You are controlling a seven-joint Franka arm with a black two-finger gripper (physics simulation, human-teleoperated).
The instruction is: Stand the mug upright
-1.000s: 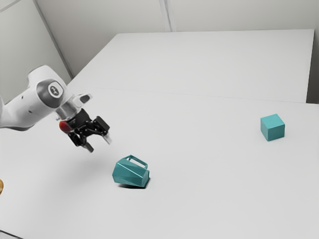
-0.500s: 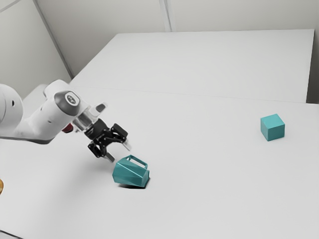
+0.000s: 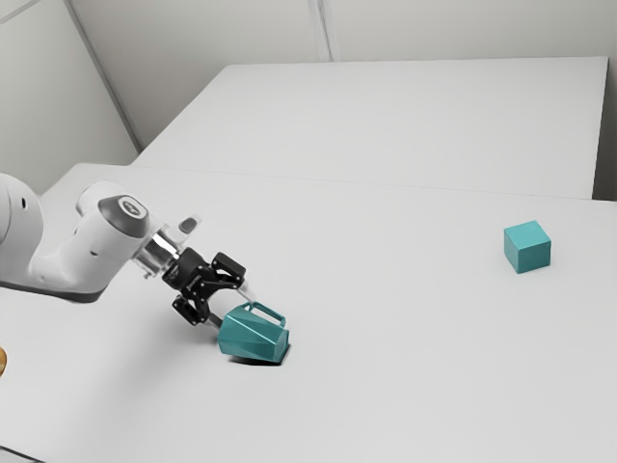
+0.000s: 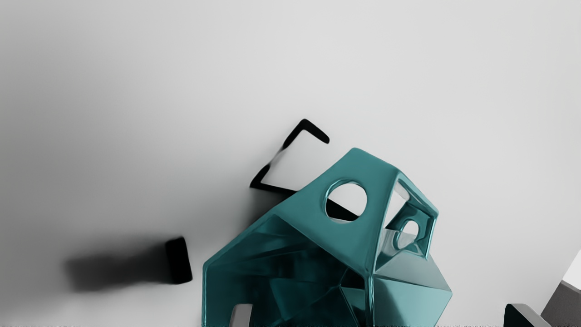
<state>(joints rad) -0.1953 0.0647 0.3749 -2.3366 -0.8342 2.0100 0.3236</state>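
Exterior view: mug (image 3: 253,338) on side, jaws spread at its mouth; 1 cube (image 3: 527,248) apart.

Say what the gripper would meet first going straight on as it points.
Probably the teal mug, lying on its side just ahead of the gripper; depth leaves the exact contact point unclear.

Compared with a second ago, the white robot arm (image 3: 92,253) is reaching lower and farther toward the exterior view's right. Its black end effector (image 3: 234,307) is closing what was a clear gap to the teal mug (image 3: 253,338). Since half a second ago, it is mostly sinking, now bringing its fingertips right up to the mug; whether they are touching is staying unclear.
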